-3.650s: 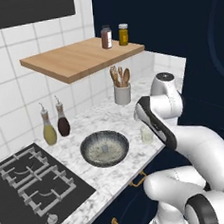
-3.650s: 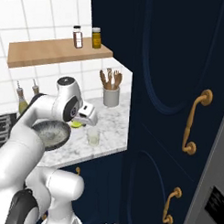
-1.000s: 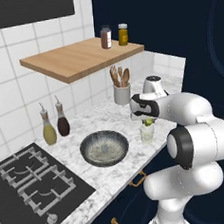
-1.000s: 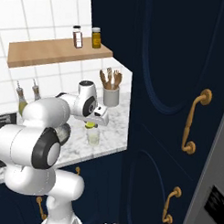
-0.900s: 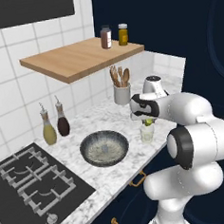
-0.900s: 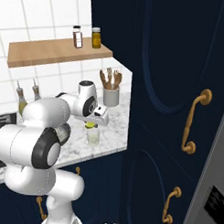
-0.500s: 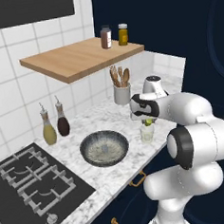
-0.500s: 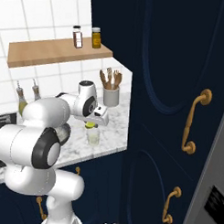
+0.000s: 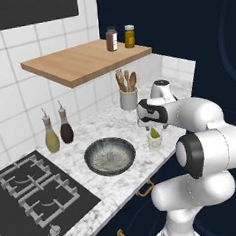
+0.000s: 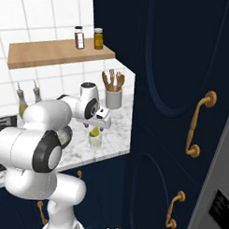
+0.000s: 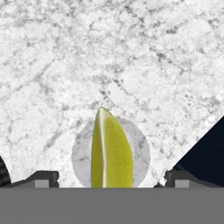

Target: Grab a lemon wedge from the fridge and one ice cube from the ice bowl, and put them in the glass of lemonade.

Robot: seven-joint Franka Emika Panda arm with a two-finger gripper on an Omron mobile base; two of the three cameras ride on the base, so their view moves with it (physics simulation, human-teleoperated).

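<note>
My gripper [image 11: 111,177] points straight down over the glass of lemonade [image 11: 140,151] and is open, its tips standing wide to either side. The yellow lemon wedge [image 11: 110,151] stands on end between them, inside the glass's round rim, with neither tip touching it. From the left base view the wedge [image 9: 154,132] pokes out of the small tumbler [image 9: 155,141] just under the hand [image 9: 151,126]. The right base view shows the same glass [image 10: 94,141] near the counter's front edge. The ice bowl [image 9: 92,148] sits left of the glass with a small pale ice cube [image 9: 109,155] at its centre.
A white crock of wooden spoons [image 9: 128,98] stands behind the glass. Two bottles [image 9: 58,132] are at the wall, the hob [image 9: 30,189] lies left, and a wooden shelf [image 9: 83,60] hangs overhead. Navy cabinets [image 10: 182,90] rise at the right, with the grey fridge [image 10: 216,178] beyond.
The gripper's fingers have spread wide apart and let go of the lemon wedge, which now stands in the glass. The arm itself has stayed where it was.
</note>
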